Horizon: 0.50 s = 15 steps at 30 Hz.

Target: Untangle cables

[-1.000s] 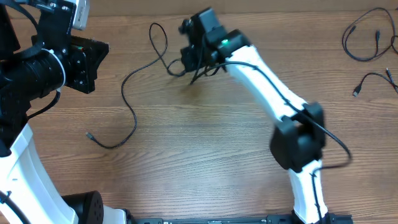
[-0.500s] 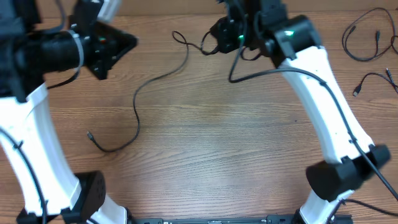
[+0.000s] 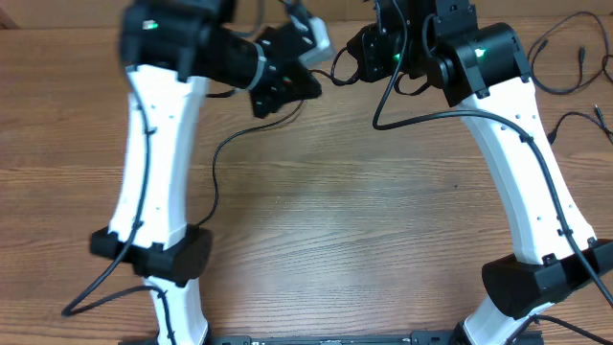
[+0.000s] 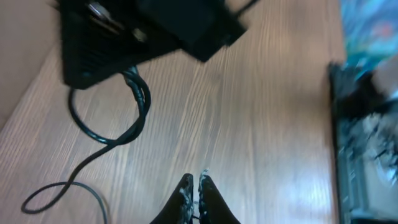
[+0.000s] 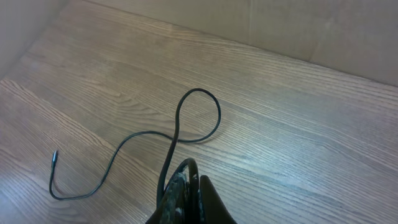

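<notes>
up at the far edge of the bench [image 5: 298, 124], right claw [image 5: 191, 171] clamped on a thin cable [image 5: 176, 134], loop & tail on the wood. left claw [image 4: 194, 180] pinched together, empty. cable prob light, floppy; grab near its plug end.

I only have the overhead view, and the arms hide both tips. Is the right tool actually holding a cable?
Observer: Yes. In the right wrist view, the right tool is shut on a cable that comes out between its tips.
Operator: Any tangle in it?
Observer: It crosses itself once just past the tips, then trails off to a free plug.
Operator: And the left tool?
Observer: In the left wrist view, the left tool is shut with nothing between its tips, over bare table.
</notes>
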Motion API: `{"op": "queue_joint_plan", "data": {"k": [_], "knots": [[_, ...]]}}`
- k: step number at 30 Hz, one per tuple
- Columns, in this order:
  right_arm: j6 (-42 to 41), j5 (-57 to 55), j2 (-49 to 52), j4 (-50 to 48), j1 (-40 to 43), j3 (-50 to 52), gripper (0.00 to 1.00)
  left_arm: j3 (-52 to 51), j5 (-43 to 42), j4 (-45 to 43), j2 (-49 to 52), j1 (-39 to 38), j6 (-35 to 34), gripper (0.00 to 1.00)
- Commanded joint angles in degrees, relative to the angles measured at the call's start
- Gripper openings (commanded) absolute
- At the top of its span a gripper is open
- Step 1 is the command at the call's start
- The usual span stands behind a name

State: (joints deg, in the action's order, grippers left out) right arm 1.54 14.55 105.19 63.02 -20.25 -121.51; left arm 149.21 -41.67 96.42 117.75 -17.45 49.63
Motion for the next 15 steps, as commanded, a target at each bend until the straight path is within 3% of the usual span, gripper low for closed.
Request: {"op": "queue_joint_plan", "data": {"k": [1,15], "knots": [[0.5,-0.3,-5.5,-0.4,0.1,-1.3,0.04,0.0,10.1,-0.2,3.5,-1.7,3.8,0.04],[1.7,-0.4,-17.7,1.6,0.1,-1.3,0.04,0.0,10.4,-4.7,6.3,-1.7,0.0,0.14]]}}
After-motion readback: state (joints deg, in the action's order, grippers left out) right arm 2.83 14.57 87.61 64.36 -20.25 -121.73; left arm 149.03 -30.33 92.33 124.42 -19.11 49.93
